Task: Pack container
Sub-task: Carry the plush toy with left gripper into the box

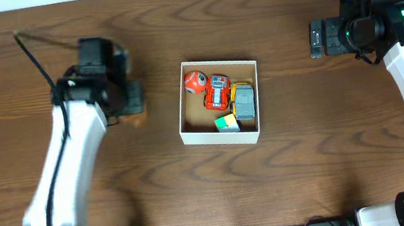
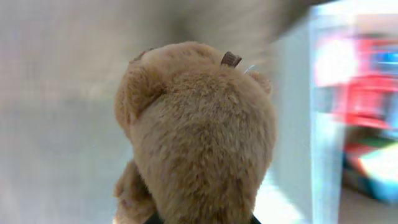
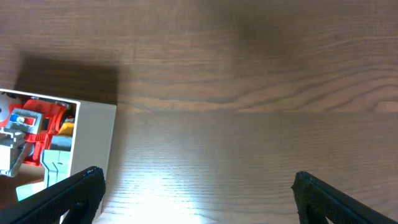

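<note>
Overhead: the left gripper (image 1: pixel 129 100) is clamped on a brown teddy bear (image 1: pixel 136 119), left of the container (image 1: pixel 218 137) at mid bench (image 1: pixel 313 160) — seemingly gripped for lifting in. Left wrist: the bear fills the view. Right wrist: the right gripper (image 3: pixel 199 193) is spread wide and empty — parked clear.

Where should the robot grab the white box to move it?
Probably the box's thin upright left wall near the front corner, from above, one finger inside: the floor there is bare, while toys crowd the right wall.
</note>
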Controlling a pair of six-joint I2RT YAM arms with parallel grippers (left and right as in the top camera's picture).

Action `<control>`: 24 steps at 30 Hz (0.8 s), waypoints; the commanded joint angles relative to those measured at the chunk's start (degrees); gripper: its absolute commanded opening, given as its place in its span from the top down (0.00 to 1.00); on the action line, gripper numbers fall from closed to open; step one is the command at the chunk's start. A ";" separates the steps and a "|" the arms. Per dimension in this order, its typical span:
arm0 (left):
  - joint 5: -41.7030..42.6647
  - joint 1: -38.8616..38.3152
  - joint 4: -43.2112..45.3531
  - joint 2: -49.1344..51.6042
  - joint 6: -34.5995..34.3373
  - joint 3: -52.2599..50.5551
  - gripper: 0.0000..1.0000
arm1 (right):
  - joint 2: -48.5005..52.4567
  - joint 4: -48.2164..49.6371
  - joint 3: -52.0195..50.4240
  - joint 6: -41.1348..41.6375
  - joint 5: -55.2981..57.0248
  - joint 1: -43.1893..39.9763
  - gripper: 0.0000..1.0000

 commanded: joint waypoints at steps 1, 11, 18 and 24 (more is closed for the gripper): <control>2.36 -8.00 -0.94 -5.49 10.27 1.40 0.94 | 0.15 -0.04 0.46 0.50 0.61 -0.31 0.01; 5.07 -20.70 -1.38 -3.23 38.73 1.38 0.94 | 0.15 -0.48 0.44 0.48 0.61 -0.31 0.01; 5.09 -20.92 -1.11 2.69 41.09 1.38 0.94 | 0.15 -0.44 0.44 0.48 0.61 -0.33 0.01; 6.82 -20.92 0.48 6.91 41.05 1.38 0.94 | 0.15 -0.46 0.44 0.48 0.63 -0.33 0.01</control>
